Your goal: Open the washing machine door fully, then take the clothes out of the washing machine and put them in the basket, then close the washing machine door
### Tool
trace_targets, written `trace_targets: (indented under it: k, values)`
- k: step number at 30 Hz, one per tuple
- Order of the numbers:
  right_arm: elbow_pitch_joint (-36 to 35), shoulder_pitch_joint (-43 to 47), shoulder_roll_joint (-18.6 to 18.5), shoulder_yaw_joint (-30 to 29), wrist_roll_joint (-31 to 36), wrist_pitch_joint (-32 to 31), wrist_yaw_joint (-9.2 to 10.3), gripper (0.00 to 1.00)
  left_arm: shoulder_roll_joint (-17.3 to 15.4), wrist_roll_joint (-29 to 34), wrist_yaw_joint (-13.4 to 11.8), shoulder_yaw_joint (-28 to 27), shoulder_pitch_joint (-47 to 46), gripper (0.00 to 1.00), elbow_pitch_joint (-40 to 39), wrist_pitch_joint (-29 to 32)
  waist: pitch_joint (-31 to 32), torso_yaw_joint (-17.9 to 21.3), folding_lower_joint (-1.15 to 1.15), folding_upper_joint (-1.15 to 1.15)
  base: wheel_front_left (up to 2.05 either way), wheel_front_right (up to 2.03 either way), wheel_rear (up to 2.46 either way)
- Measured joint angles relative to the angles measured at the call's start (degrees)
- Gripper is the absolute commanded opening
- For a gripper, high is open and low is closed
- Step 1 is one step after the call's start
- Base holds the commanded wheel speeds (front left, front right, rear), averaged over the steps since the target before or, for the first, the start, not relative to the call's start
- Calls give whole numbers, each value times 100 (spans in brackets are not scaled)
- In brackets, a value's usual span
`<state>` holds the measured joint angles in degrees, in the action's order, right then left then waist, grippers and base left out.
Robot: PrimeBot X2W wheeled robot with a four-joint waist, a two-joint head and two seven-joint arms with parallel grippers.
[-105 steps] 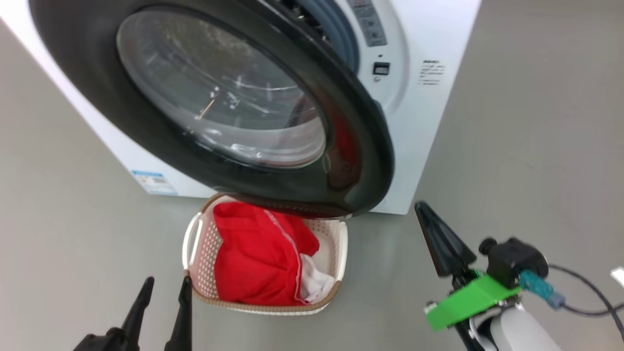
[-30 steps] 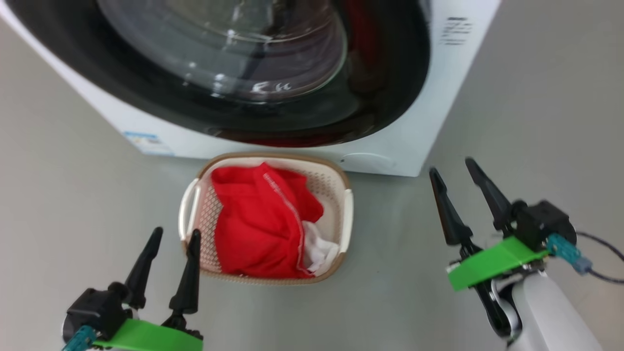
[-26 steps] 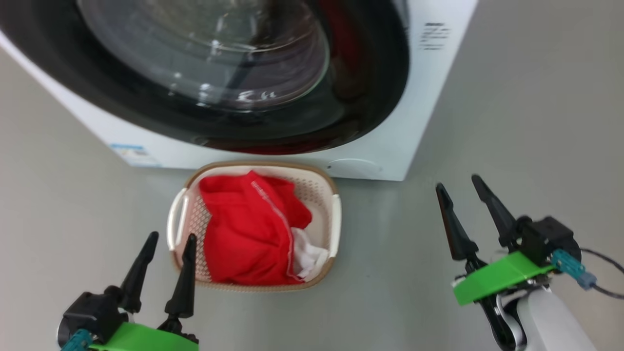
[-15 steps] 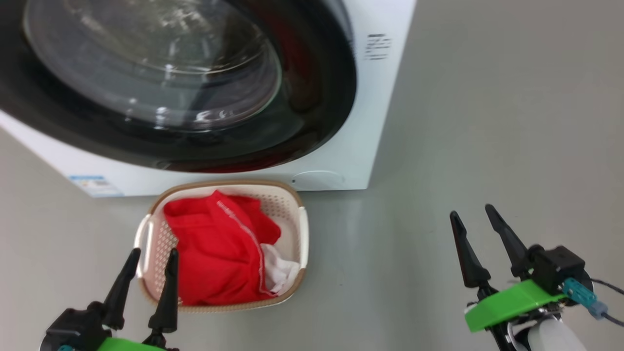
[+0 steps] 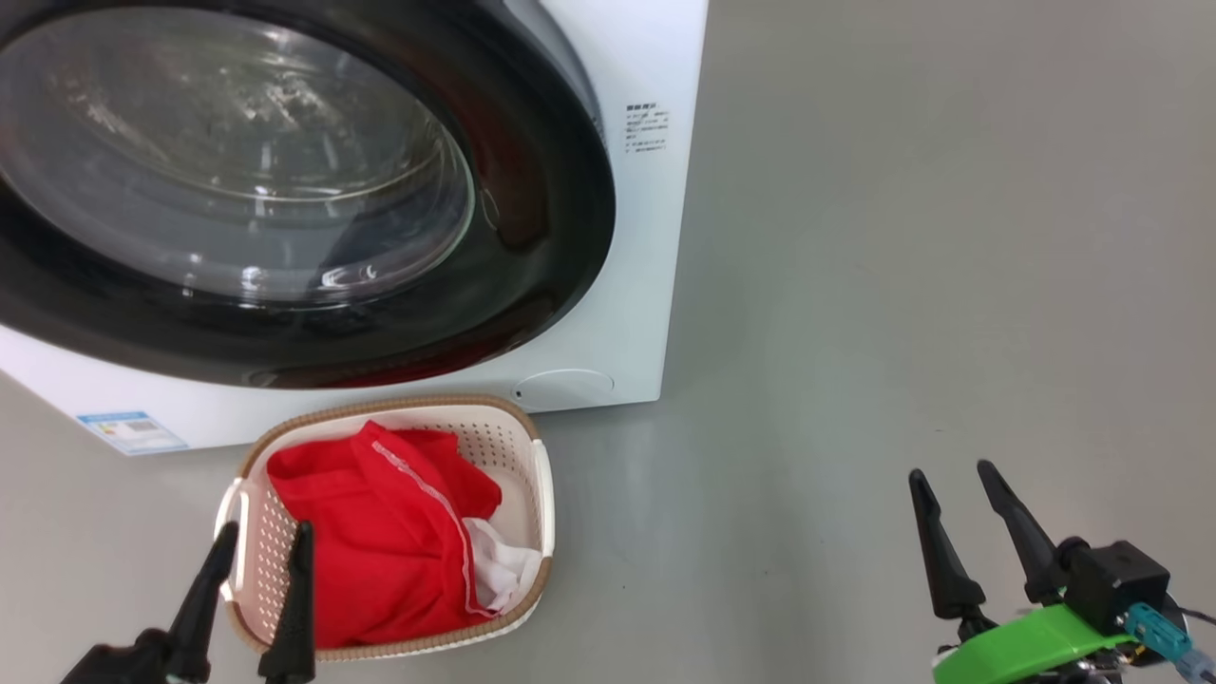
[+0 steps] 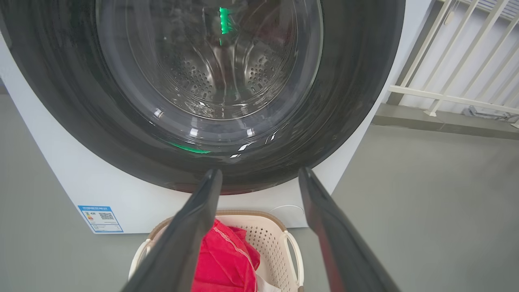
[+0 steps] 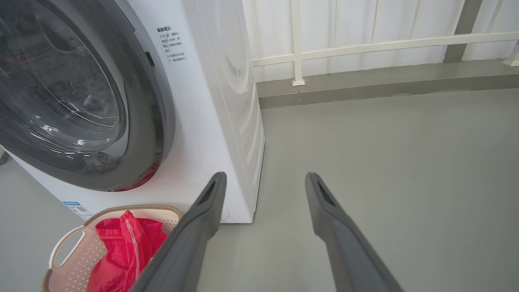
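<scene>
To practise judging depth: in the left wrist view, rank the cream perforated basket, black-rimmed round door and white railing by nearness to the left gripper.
1. Cream perforated basket, below the left gripper.
2. Black-rimmed round door, straight ahead.
3. White railing, behind, right.

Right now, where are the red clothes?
In the head view's lower left, the clothes lie in the basket, right in front of the washing machine.

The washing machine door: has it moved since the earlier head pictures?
Yes. The washing machine door swung shut: earlier it stood out at an angle from the white front of the washing machine; now it lies against it.
</scene>
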<state>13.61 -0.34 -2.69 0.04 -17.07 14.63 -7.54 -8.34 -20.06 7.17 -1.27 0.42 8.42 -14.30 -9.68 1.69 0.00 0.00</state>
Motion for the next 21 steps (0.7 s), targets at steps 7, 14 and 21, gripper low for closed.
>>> trace_targets:
  k: [7,14,21]
  values:
    - [-12,142,7,-91,0,0,0,100,44,59,0,-103,113,100,-93,0,82,36,0,0,0,0,0]
    - [-12,141,24,-91,-1,0,0,100,52,57,0,-101,135,100,-111,0,84,28,0,0,0,0,0]
    - [-20,139,26,-91,-9,0,0,100,56,-140,0,-76,142,100,-110,0,76,-2,0,0,0,0,0]
